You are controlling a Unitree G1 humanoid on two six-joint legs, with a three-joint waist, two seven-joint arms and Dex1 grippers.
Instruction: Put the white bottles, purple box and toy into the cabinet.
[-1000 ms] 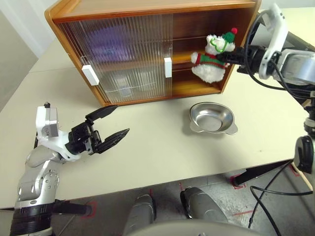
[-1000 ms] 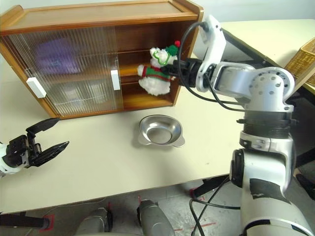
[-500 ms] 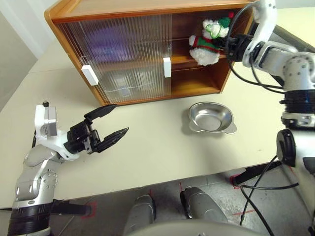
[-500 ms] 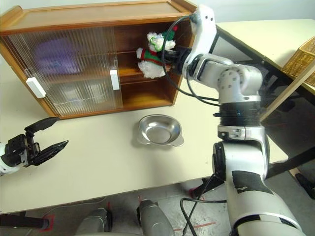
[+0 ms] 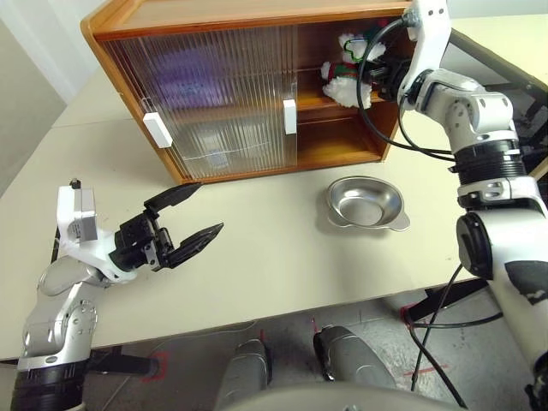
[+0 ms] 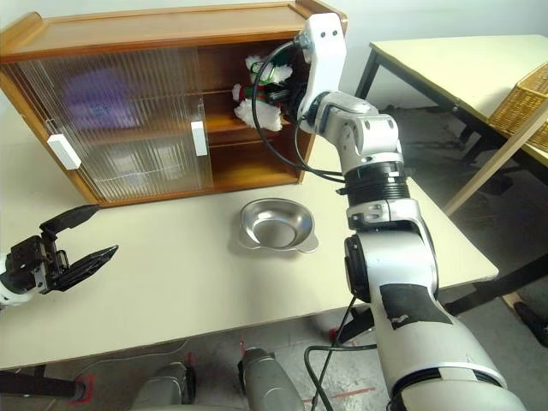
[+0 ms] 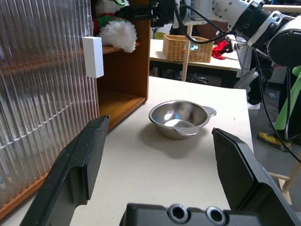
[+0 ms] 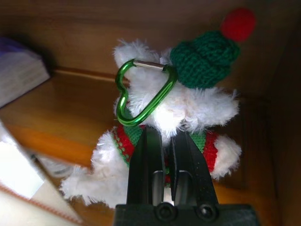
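While the right gripper pinches the toy by the middle of its sweater, that plush sits inside the cabinet, up in the open end of the upper shelf, beyond the white handle of the inner sliding door. Black fingers are pressed tight together on the red-and-green knit, and a green clip hangs at the toy's neck just under its green hat with the red bobble. Whether the plush is resting on the shelf board or just above it, I can't tell. Deeper along that same shelf, a corner of the purple box shows, and through the ribbed doors it reads as a lilac blur in the cabinet's upper half. Pale shapes sit behind the doors on the lower shelf, too blurred to name.

Over on the table, well out in front of the cabinet's closed end, the left gripper hangs with its two fingers spread wide and nothing between them. A steel bowl stands on the table just in front of the cabinet's open end, apart from both grippers. Past the cabinet on another table, a wicker basket shows in the left wrist view.
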